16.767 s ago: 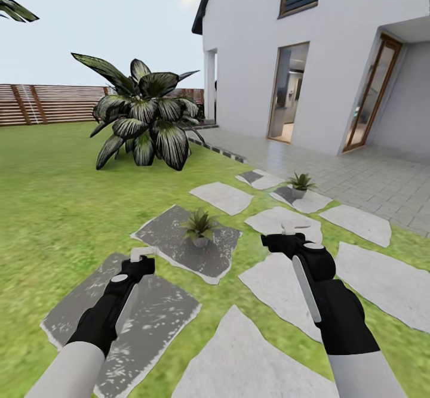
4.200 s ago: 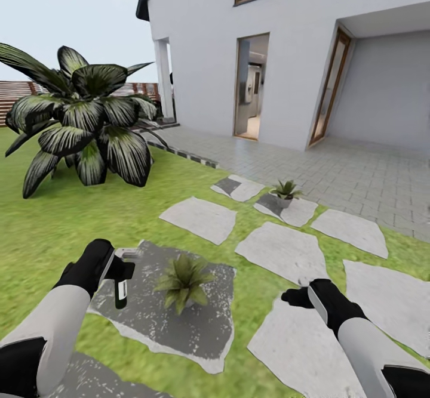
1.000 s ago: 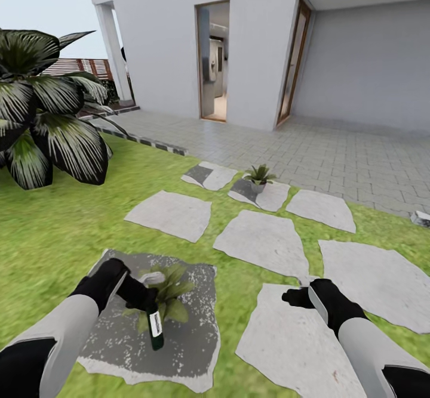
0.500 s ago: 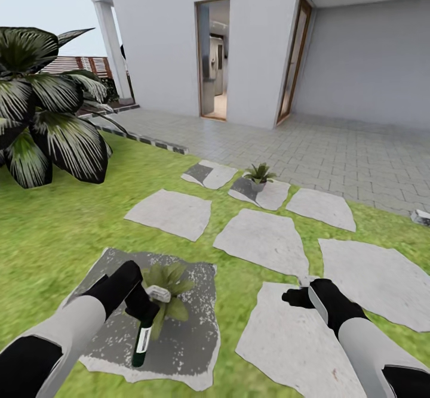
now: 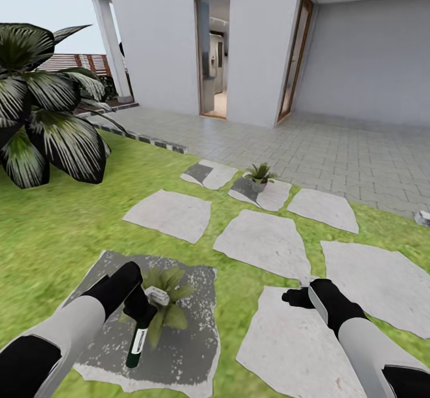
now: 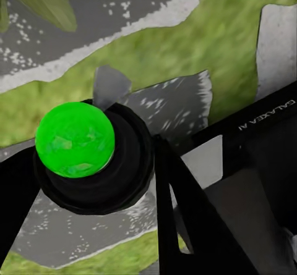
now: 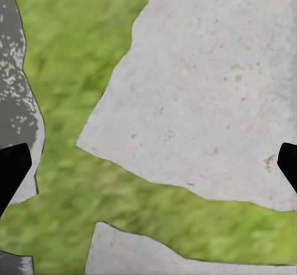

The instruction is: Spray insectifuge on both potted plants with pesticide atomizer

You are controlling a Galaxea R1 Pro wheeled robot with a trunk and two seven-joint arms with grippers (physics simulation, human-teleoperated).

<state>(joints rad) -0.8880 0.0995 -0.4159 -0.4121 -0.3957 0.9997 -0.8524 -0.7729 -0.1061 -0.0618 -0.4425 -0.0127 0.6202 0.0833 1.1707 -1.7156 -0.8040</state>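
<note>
Green lawn (image 5: 54,231) broken by pale stone slabs (image 5: 263,240) runs up to a white house with an open doorway, where I am steering the rig. At the lower left of the head view my left gripper (image 5: 142,306) is clamped around the neck of the pesticide atomizer (image 5: 137,344), a slim dark green bottle with a pale label and a black top. Its long axis stands close to upright, base down toward the dark speckled slab (image 5: 191,338), and the nozzle head at the top faces the near potted plant (image 5: 169,302), a small rosette of pointed green leaves just beside it. From the left wrist view the bottle shows end-on as a bright green round face inside a black ring. A second potted plant (image 5: 260,174) stands well apart on a farther slab near the paving. My right gripper (image 5: 294,296) hangs over a pale slab, its fingers spread wide with nothing between them. At far left spreads a big dark broad-leaved plant (image 5: 42,111).
</note>
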